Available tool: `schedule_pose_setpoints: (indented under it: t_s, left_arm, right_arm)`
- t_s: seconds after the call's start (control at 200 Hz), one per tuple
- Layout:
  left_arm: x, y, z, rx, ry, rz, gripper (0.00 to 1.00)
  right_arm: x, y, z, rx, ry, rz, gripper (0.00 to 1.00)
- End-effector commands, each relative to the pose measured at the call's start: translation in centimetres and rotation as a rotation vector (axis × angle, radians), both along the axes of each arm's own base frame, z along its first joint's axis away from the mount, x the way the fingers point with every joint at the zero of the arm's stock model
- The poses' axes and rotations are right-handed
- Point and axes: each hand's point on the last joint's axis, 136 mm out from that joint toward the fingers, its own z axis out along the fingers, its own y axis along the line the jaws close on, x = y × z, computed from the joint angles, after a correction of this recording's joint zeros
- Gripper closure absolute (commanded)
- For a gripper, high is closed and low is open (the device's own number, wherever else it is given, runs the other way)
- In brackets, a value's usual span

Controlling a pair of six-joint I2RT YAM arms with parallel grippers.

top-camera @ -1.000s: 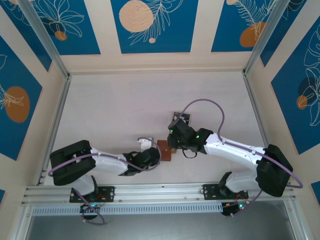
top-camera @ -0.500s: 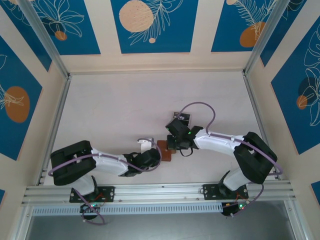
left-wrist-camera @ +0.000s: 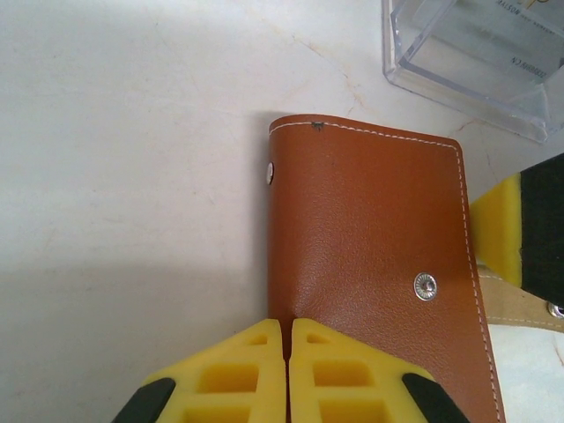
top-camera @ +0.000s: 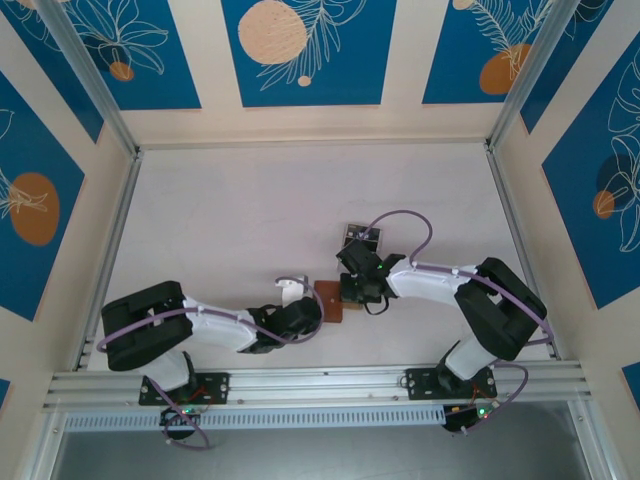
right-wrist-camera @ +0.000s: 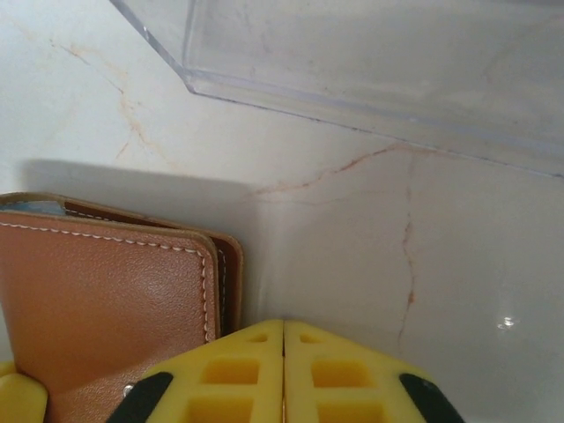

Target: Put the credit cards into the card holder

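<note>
Pale marbled table [top-camera: 230,220] with thin reddish veins lies under everything, and the card holder [top-camera: 331,300] sits on it between my two wrists. It is a small brown leather wallet, folded closed and lying flat, with pale stitching along its edges. On its upper face a round metal snap stud [left-wrist-camera: 426,285] shines near one long edge, and a smaller stud [left-wrist-camera: 269,174] sits on the opposite, folded edge. A tan strap [left-wrist-camera: 520,304] sticks out from under it on the snap side.

In the right wrist view the card holder's layered corner shows a sliver of pale blue lining [right-wrist-camera: 35,207].

My left gripper [left-wrist-camera: 287,370] is at the card holder's near end, over its folded edge. Its yellow fingers are pressed together, and I see nothing between them.

My right gripper [right-wrist-camera: 284,370] is just beside the card holder's corner. Its fingers also meet with no gap and nothing in them.

Beyond the card holder, apart from it, stands a clear plastic stand [right-wrist-camera: 397,62].
</note>
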Motion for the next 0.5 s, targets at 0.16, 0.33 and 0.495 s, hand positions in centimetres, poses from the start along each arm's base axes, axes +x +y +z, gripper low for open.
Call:
schedule_pose_setpoints:
  t_s: [0.16, 0.33, 0.495]
  left_arm:
    - [-3.5, 0.8, -1.7, 0.137, 0.103, -0.174, 0.74]
    - [-3.3, 1.6, 1.1, 0.097, 0.065, -0.171, 0.65]
    - [-3.0, 3.3, 2.7, 0.099, 0.066, -0.159, 0.63]
  right_arm:
    - [-1.1, 0.4, -2.1, 0.062, 0.075, -0.002, 0.73]
    - [-1.1, 0.3, -2.3, 0.086, 0.087, -0.008, 0.68]
    - [-1.0, 0.7, -2.0, 0.122, 0.089, 0.003, 0.64]
